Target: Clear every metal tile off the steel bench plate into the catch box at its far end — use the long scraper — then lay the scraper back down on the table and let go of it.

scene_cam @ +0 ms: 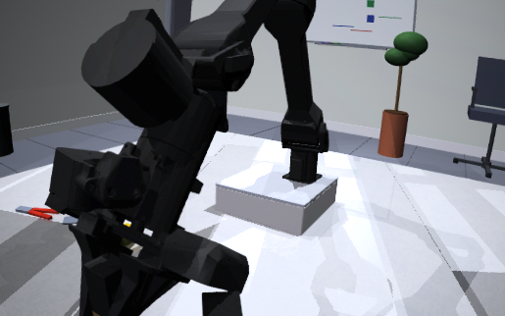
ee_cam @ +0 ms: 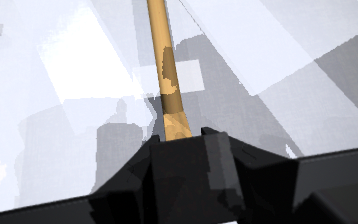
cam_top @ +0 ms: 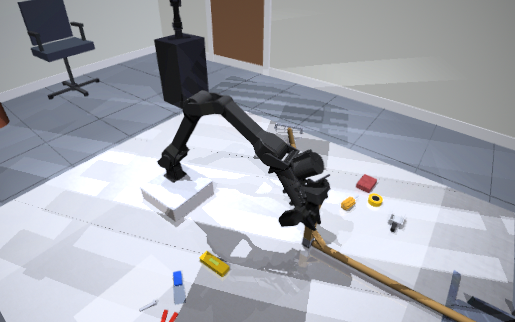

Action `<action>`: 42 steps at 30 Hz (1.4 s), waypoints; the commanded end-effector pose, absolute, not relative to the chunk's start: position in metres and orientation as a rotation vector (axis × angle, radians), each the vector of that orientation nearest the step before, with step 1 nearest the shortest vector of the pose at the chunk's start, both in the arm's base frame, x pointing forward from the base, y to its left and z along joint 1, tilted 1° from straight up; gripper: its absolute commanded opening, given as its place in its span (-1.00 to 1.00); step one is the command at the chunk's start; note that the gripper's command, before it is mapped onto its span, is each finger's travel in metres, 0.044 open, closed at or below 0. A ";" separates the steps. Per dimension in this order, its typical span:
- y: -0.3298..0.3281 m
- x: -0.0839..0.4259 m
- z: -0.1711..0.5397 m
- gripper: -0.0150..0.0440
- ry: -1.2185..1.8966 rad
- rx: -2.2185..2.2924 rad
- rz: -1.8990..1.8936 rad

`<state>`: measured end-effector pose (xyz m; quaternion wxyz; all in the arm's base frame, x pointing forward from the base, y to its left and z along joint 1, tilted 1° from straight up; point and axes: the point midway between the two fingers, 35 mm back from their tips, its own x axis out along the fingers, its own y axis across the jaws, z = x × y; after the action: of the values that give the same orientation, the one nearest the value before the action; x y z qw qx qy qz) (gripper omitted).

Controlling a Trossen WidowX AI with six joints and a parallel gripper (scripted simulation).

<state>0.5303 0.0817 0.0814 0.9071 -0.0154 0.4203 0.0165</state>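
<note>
My gripper [cam_top: 313,226] [ee_cam: 180,137] is shut on the wooden grip of the long scraper [cam_top: 388,282] [ee_cam: 161,47]. The scraper's shaft runs to the lower right in the top view, towards dark parts [cam_top: 491,306] and a blue-grey upright [cam_top: 454,287] cut by the frame edge. I cannot tell which of these belong to the catch box. The scraper's head, the bench plate and the metal tiles cannot be made out. In the exterior view the arm hides most of the tool.
Another wooden handle [cam_top: 291,137] lies behind the gripper. A red block [cam_top: 366,183], yellow ring [cam_top: 375,195], orange piece [cam_top: 348,203] and small metal fitting [cam_top: 395,223] lie to the right. A yellow level [cam_top: 214,263], blue-ended tool [cam_top: 177,278] and red-handled tool [scene_cam: 40,213] lie opposite.
</note>
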 end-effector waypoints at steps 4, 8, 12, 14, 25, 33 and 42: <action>0.083 0.530 0.082 -0.49 0.867 -0.031 0.035; 0.082 0.531 0.082 -0.49 0.865 -0.031 0.035; 0.082 0.531 0.082 -0.49 0.863 -0.032 0.034; 0.082 0.530 0.082 -0.49 0.864 -0.032 0.034; 0.083 0.519 0.085 -0.49 0.864 -0.032 0.034; 0.084 0.510 0.087 -0.49 0.865 -0.032 0.034; 0.085 0.501 0.088 -0.49 0.865 -0.032 0.034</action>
<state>0.5042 0.0834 0.0830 0.9051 -0.0161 0.4247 0.0165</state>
